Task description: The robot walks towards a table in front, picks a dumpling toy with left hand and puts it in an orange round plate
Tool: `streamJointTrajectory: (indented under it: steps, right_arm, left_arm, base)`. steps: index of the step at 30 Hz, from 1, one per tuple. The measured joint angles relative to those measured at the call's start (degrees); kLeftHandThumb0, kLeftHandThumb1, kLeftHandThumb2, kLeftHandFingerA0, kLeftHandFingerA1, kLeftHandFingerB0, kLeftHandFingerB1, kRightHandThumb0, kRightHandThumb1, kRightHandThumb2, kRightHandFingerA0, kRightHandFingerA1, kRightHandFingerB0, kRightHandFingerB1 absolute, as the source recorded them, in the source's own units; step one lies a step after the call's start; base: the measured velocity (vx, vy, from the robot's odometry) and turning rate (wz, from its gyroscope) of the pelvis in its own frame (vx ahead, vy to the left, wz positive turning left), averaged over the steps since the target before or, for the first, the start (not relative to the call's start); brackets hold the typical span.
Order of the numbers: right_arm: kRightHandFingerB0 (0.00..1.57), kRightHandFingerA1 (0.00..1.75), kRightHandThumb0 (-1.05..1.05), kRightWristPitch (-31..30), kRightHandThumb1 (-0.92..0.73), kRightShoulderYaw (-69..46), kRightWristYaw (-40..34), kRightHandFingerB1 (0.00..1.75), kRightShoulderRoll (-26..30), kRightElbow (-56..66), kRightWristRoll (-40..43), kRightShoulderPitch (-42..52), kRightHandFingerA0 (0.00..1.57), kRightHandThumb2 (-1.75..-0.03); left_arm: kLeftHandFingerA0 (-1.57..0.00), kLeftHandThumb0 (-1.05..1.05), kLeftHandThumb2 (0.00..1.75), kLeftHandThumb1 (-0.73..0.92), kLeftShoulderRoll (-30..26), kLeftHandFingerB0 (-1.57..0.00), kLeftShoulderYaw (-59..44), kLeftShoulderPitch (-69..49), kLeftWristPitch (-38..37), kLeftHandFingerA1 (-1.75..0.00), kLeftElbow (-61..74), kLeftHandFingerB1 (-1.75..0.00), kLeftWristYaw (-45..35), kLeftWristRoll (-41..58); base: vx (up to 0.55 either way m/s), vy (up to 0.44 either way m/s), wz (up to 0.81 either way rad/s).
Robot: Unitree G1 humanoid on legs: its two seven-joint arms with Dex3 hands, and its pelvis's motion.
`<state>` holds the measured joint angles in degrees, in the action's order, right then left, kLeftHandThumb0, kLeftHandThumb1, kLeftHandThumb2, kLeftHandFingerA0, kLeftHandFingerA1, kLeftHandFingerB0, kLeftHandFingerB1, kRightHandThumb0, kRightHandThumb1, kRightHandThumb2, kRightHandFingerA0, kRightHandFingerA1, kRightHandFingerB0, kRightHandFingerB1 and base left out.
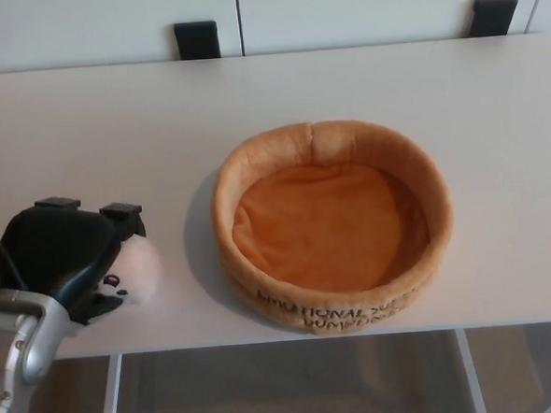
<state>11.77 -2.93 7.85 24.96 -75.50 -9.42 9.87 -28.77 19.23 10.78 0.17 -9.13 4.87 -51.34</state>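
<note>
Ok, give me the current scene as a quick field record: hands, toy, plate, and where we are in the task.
left robot hand: over the dumpling toy at the table's front left, fingers wrapped around it
right robot hand: not in view
dumpling toy: pale, round, mostly covered by the hand, seemingly still at table level
orange round plate: soft, raised rim, empty, right of the toy and apart from it
table: white, nothing else on it
task stage: toy grasped, not yet moved to the plate
</note>
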Motion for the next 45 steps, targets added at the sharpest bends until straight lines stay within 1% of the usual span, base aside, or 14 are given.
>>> streamJointTrajectory:
  steps: [2, 3, 8, 9, 21, 31, 32, 33, 34, 35, 39, 40, 44, 45]
  right_arm:
    - [0.44, 0.46, -0.37, 0.0, -0.65, 0.0, 0.1, 0.36, 0.0, 0.0, 0.0, 0.1, 0.62, -0.59]
    - [0.39, 0.57, -0.44, 0.0, -0.54, 0.0, 0.1, 0.49, 0.0, 0.0, 0.0, 0.0, 0.55, -0.81]
    - [0.39, 0.56, -0.44, -0.1, -0.55, -0.2, 0.5, 0.48, 0.0, -0.1, 0.3, 0.0, 0.54, -0.81]
    - [0.45, 0.46, -0.37, -0.1, -0.65, -0.2, 0.5, 0.37, 0.0, -0.1, 0.3, 0.0, 0.62, -0.59]
    - [0.47, 0.46, -0.38, -0.3, -0.64, 0.9, 0.7, 0.37, 0.0, -0.3, 0.3, 0.2, 0.66, -0.6]
    - [0.48, 0.47, -0.39, -0.3, -0.67, 2.5, 0.4, 0.37, -0.1, -0.2, -0.2, 0.3, 0.68, -0.61]
    - [0.48, 0.45, -0.37, -0.3, -0.67, 2.6, 0.4, 0.37, -0.1, -0.1, -0.2, 0.3, 0.65, -0.6]
    - [0.48, 0.45, -0.37, -0.3, -0.67, 2.7, 0.4, 0.37, -0.1, -0.1, -0.3, 0.3, 0.65, -0.6]
    - [0.48, 0.46, -0.38, -0.3, -0.64, 2.7, 0.4, 0.37, -0.1, 0.0, -0.3, 0.3, 0.66, -0.6]
    - [0.49, 0.45, -0.38, -0.3, -0.65, 2.8, 0.4, 0.38, -0.1, 0.1, -0.3, 0.3, 0.65, -0.59]
    - [0.49, 0.45, -0.38, -0.3, -0.65, 3.0, 0.4, 0.38, -0.1, 0.1, -0.3, -0.1, 0.65, -0.59]
    - [0.47, 0.46, -0.38, -0.3, -0.63, 3.0, 0.4, 0.37, -0.1, 0.1, -0.3, -0.2, 0.63, -0.59]
    - [0.47, 0.46, -0.38, -0.2, -0.63, 3.3, 0.7, 0.37, -0.1, 0.3, -0.3, -0.8, 0.63, -0.59]
    - [0.46, 0.46, -0.39, -0.2, -0.62, 3.4, 0.7, 0.37, -0.1, 0.3, -0.3, -0.9, 0.63, -0.58]
  left_arm:
    - [-0.87, -0.1, 0.62, 0.74, 0.6, -0.92, -1.7, -0.2, -1.5, -1.44, 1.7, -0.78, 1.5, 1.1]
    - [-0.83, -0.11, 0.63, 0.76, 0.7, -0.88, -2.1, -0.2, -1.9, -1.5, 2.2, -0.81, 1.8, 1.4]
    - [-0.79, -0.12, 0.67, 0.8, 2.4, -0.87, -7.7, 2.0, -5.4, -1.53, 10.6, -0.75, 4.4, 5.1]
    - [-0.82, -0.09, 0.63, 0.81, 2.8, -0.84, -8.5, 3.1, -5.5, -1.5, 12.6, -0.77, 4.3, 5.7]
    - [-0.93, -0.19, 0.59, 0.59, 8.0, -0.8, -5.5, 19.5, -5.7, -1.42, 20.8, -0.52, -2.0, 8.0]
    - [-0.86, -0.16, 0.58, 0.57, 15.1, -0.89, 3.9, 26.0, -4.2, -1.47, 13.1, -0.56, -5.6, 5.0]
    - [-0.95, -0.24, 0.68, 0.5, 15.3, -0.74, 4.4, 26.1, -4.1, -0.97, 12.7, -0.56, -5.8, 4.8]
    - [-0.95, -0.24, 0.68, 0.5, 15.6, -0.74, 5.3, 26.4, -4.1, -0.97, 11.8, -0.56, -6.2, 4.4]
    - [-0.82, -0.13, 0.59, 0.57, 15.8, -0.8, 6.1, 26.5, -4.0, -1.46, 11.0, -0.74, -6.5, 4.1]
    - [-0.79, -0.17, 0.57, 0.61, 16.0, -0.79, 7.4, 26.5, -4.0, -1.66, 9.9, -0.87, -6.8, 3.7]
    - [-0.79, -0.17, 0.57, 0.61, 16.0, -0.79, 11.7, 26.1, -3.9, -1.66, 6.3, -0.87, -8.4, 1.9]
    - [-0.79, -0.18, 0.57, 0.57, 16.0, -0.75, 12.2, 25.9, -3.9, -1.61, 5.9, -0.54, -8.8, 1.6]
    - [-0.79, -0.18, 0.57, 0.57, 14.0, -0.75, 14.1, 25.9, -3.9, -1.61, 4.5, -0.54, -12.1, 1.3]
    - [-0.78, -0.23, 0.59, 0.58, 13.5, -0.79, 14.3, 25.9, -4.0, -1.48, 4.3, -0.56, -12.8, 1.3]
  base:
    - [0.0, 0.0, 0.0]
    - [0.0, 0.0, 0.0]
    - [0.0, 0.0, 0.0]
    - [0.0, 0.0, 0.0]
    - [0.0, 0.0, 0.01]
    - [0.0, 0.0, 0.01]
    - [0.0, 0.0, 0.0]
    - [0.0, 0.0, 0.0]
    - [0.0, 0.0, 0.0]
    - [0.0, 0.0, 0.0]
    - [0.0, 0.0, 0.0]
    - [0.0, 0.0, 0.0]
    - [0.0, 0.0, 0.0]
    - [0.0, 0.0, 0.0]
